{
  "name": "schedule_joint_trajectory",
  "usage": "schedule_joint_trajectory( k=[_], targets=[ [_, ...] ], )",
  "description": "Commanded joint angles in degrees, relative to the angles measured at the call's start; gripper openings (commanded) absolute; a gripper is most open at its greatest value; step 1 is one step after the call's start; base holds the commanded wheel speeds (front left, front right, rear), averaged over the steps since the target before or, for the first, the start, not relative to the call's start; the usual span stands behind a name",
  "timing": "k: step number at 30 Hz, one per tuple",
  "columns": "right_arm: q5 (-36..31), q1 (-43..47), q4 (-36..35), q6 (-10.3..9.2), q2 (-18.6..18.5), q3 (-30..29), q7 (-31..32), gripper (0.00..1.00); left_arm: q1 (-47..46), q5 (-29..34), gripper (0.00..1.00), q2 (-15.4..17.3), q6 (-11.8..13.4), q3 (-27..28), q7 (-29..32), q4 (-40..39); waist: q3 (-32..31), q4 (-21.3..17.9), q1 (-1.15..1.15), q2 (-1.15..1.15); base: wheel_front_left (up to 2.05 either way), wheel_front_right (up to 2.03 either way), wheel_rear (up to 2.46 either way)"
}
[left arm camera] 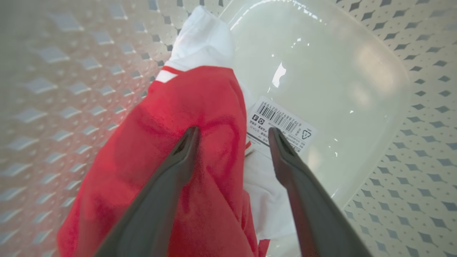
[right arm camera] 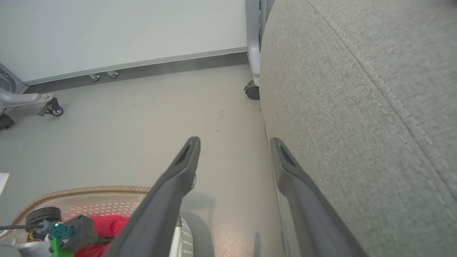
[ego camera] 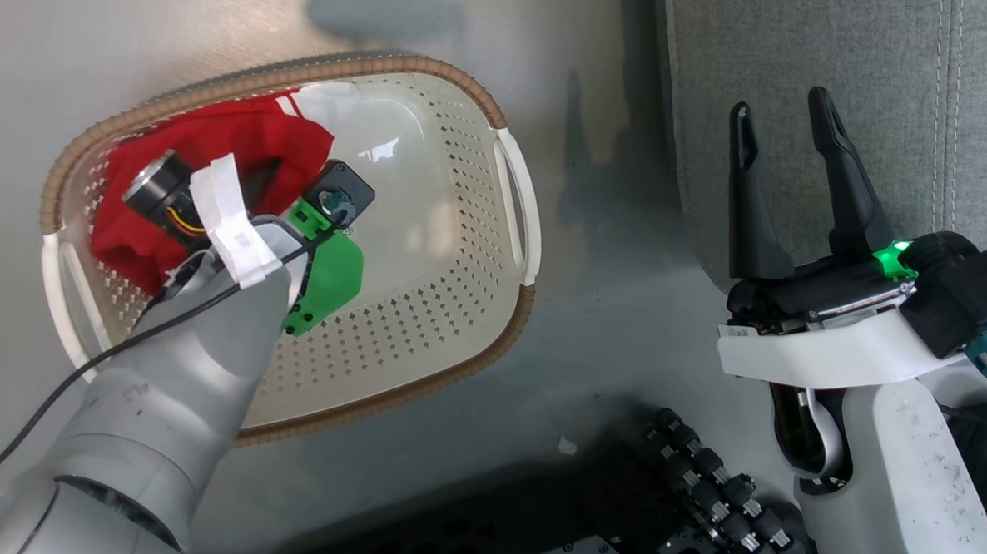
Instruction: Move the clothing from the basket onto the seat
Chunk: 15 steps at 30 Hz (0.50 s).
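Reaches down into the basket point(ego camera: 425, 307) with the left gripper point(left arm camera: 232, 131), fingers spread wide and nothing pinched between them. Finds the clothing point(left arm camera: 200, 107) right there — a red heap with white trim, bunched at the basket's left end against the perforated wall, none of it yet on the seat point(ego camera: 845, 42). Straddles the heap's edge toward the basket's middle: one finger over red cloth, the other over a white part and the paper label point(left arm camera: 280, 123) on the bare bottom. Contact between tips and fabric: impossible to judge. From the left wrist, a long shape running roughly along the fingers, from the near lower left up to a white end farther off; on closing, probably a pinch across the short way, at the edge rather than the thick middle. Holds the right gripper point(ego camera: 780, 102) just as wide open and empty, well apart from the basket, over the floor point(right arm camera: 142, 125) just beside the seat's side. Plainly a job for the left arm — by far the nearer. Worth a small shift toward the red bulk before closing.
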Motion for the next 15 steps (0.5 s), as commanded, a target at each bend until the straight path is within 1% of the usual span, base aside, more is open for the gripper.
schedule_joint_trajectory(
  k=[1,6,8,11,12,13,14,15],
  targets=[
    [0.47,-1.1,0.22,0.0,-0.05,0.31,-0.47,1.0,-1.42,0.71,1.0,1.19,0.82,-0.2,0.61,0.4,1.08,-0.98,-0.01,0.0,0.0,0.0,0.0],
    [1.22,-1.38,0.79,0.0,-0.06,1.43,-0.93,1.0,-2.4,1.07,1.0,3.21,1.99,-0.98,2.15,0.81,2.19,-1.8,-0.01,0.0,0.0,0.0,0.0],
    [1.75,-1.92,1.09,0.0,-0.06,2.12,-1.09,1.0,-2.49,0.77,1.0,4.72,1.91,-1.09,4.29,0.99,2.99,-2.41,-0.01,0.0,0.0,0.0,0.0],
    [2.21,-2.36,1.29,0.0,-0.06,2.65,-1.22,1.0,-2.61,0.36,1.0,5.91,1.87,-1.12,5.94,1.05,3.57,-2.99,-0.01,0.0,0.0,0.0,0.0],
    [2.28,-2.43,1.4,0.0,-0.06,2.8,-1.29,1.0,-2.62,0.3,0.84,6.29,1.86,-1.26,6.41,1.08,3.71,-3.19,-0.01,0.0,0.0,0.0,0.0],
    [2.44,-2.46,1.5,0.0,-0.06,2.88,-1.34,1.0,-2.58,0.12,0.45,6.52,1.62,-1.23,7.04,1.14,3.8,-3.34,-0.01,0.0,0.0,0.0,0.0],
    [2.52,-2.52,1.62,0.0,-0.06,2.94,-1.34,1.0,-2.58,0.02,0.0,6.67,1.42,-1.34,7.31,1.16,3.88,-3.48,-0.01,0.0,0.0,0.0,0.0],
    [2.61,-2.57,1.75,0.0,-0.05,2.96,-1.38,1.0,-2.54,0.24,0.0,6.73,1.18,-1.68,7.89,1.18,3.91,-3.59,-0.01,0.0,0.0,0.0,0.0]
  ],
)
